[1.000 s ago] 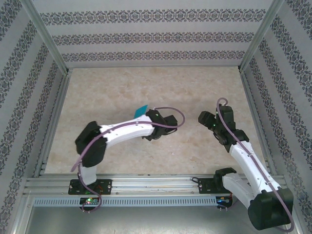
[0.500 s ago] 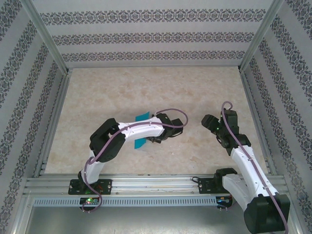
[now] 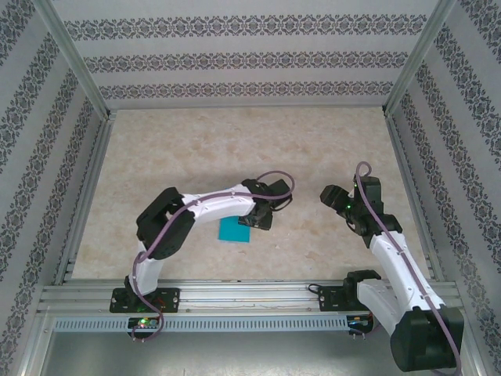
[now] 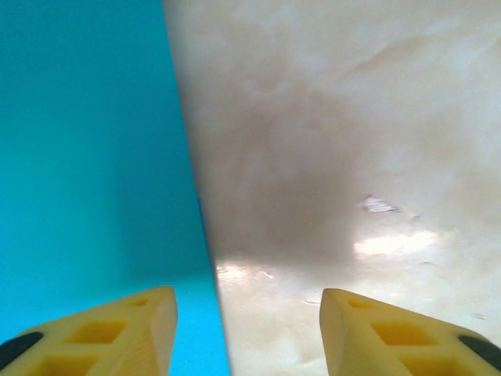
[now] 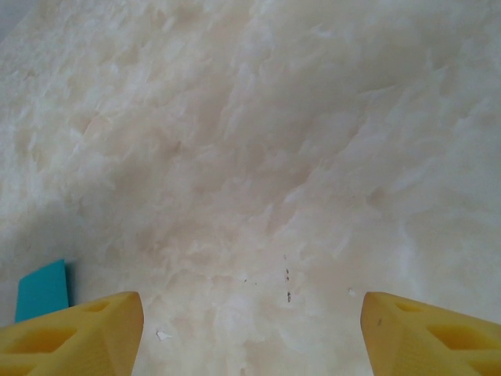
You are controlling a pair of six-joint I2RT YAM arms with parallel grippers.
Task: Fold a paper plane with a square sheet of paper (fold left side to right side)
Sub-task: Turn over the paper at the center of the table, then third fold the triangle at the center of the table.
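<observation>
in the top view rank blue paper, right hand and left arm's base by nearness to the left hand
1. blue paper, right beside the left hand, on its near-left
2. right hand, off to the right
3. left arm's base, near edge, far left

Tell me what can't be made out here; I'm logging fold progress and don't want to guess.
- Top view: the paper is too small to show creases, and the left gripper covers its upper right part.
- Left wrist view: the paper is cut off by the left and top edges; one straight edge is visible.
- Right wrist view: just one end of the paper is visible, cut off by a finger.
</observation>
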